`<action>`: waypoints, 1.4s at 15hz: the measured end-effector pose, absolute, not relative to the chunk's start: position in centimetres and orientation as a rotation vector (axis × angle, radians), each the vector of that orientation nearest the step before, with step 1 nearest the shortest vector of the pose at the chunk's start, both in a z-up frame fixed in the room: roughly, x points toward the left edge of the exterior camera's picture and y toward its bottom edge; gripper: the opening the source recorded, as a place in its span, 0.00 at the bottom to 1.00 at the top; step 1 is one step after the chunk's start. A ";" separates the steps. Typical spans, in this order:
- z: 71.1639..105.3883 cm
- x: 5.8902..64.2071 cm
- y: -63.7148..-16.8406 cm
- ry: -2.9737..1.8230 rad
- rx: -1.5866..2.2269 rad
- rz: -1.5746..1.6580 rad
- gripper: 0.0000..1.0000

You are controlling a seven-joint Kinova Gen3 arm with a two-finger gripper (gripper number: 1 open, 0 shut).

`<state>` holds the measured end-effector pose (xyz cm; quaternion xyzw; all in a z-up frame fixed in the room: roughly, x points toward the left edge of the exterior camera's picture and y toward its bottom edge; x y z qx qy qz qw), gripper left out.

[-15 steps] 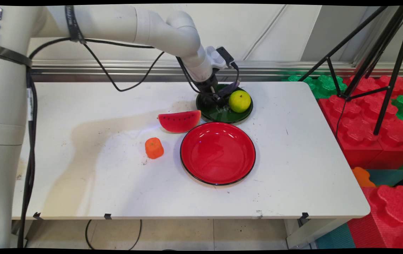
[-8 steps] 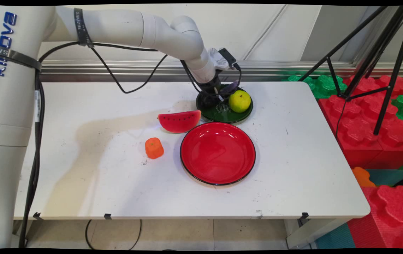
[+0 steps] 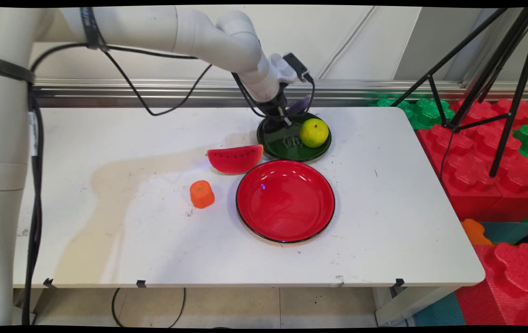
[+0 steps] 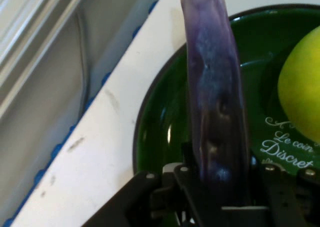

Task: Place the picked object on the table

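Note:
My gripper [image 3: 284,118] hangs over the back left part of a dark green plate [image 3: 287,144] at the table's far side. It is shut on a long purple eggplant [image 3: 301,105], which sticks out up and to the right of the fingers. In the hand view the eggplant [image 4: 215,87] runs up the middle from the gripper [image 4: 220,189], clear of the green plate [image 4: 162,122] below it. A yellow-green apple [image 3: 314,132] sits on the plate's right side, and the apple [image 4: 302,94] shows at the hand view's right edge.
A red plate [image 3: 285,201] lies in front of the green one. A watermelon slice [image 3: 235,158] and a small orange piece [image 3: 201,194] lie to its left. Red and green foam blocks [image 3: 476,152] and a black tripod [image 3: 490,83] stand beyond the table's right edge.
The gripper has risen and drawn back a little from the green plate, lifting the purple eggplant with it. The other things have not moved.

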<state>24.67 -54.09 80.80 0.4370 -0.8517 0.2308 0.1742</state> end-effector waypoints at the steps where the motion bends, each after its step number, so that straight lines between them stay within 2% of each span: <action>1: 81.6 24.8 -53.7 -2.409 1.237 0.667 0.00; 8: 86.9 26.2 -50.2 -2.395 1.224 0.735 0.00; 12: 90.2 28.7 -46.5 -2.372 1.260 0.780 0.00; 21: 92.0 33.9 -39.6 -2.435 1.333 0.774 0.00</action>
